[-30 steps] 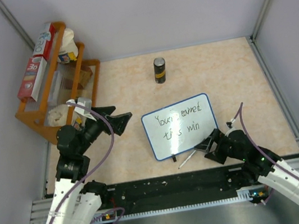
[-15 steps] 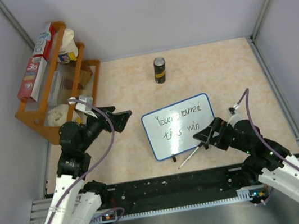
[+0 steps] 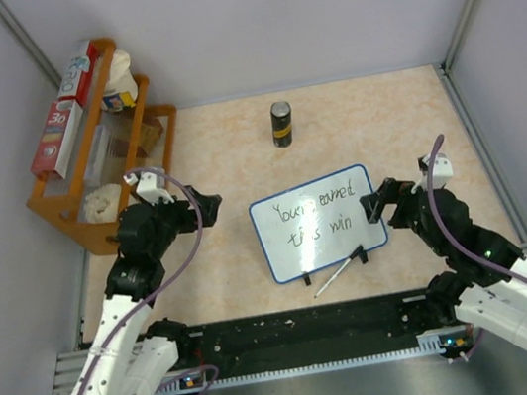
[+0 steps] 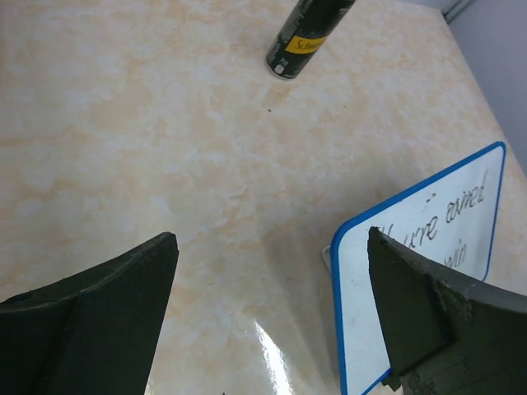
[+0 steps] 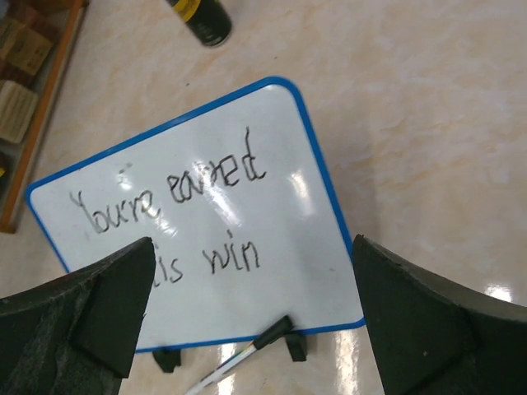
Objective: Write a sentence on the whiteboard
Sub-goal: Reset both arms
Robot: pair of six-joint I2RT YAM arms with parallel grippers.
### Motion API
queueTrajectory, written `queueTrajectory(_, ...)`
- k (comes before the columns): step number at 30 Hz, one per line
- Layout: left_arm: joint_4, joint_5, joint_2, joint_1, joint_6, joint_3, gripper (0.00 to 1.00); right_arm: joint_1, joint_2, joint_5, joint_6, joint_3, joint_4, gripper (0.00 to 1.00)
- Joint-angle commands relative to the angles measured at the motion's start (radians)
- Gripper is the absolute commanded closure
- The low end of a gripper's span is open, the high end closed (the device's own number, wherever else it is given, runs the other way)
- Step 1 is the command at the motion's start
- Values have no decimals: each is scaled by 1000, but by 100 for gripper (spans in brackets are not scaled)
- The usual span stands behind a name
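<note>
The whiteboard point(image 3: 318, 222) stands at a slant at mid-table, blue-rimmed, with two black feet on its near edge. The sentence point(image 3: 321, 213) is on it in two dark lines, reading about "You're earned this win". A marker point(image 3: 340, 270) lies on the table with its black end against the board's near edge. My right gripper point(image 3: 377, 205) is open and empty over the board's right edge. In the right wrist view the board point(image 5: 214, 304), sentence point(image 5: 173, 189) and marker point(image 5: 247, 354) lie below my open right gripper point(image 5: 252, 243). My left gripper point(image 3: 207, 209) is open and empty left of the board point(image 4: 358, 317).
A black can point(image 3: 281, 123) with a yellow label stands at the back, and also shows in the left wrist view point(image 4: 309, 33). An orange wooden rack point(image 3: 100, 143) holding boxes and packets stands at the far left. Grey walls close in the table.
My right gripper has moved from beside the marker at the board's near edge, back and right to the board's right edge. The marker stays on the table. My left gripper has come lower.
</note>
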Motion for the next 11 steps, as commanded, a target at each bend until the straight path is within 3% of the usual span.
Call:
queueTrajectory(1,8,-132,-17,-3,14,-24,1,-9,-14,271,-88,1,60,1)
queueTrajectory(7,57,-212,-37,-3,48,-84,1,-9,-8,433,-167,-25,197,1)
queueTrajectory(11,120,-212,-32,-3,107,-127,1,-26,53,446,-239,-28,281,1)
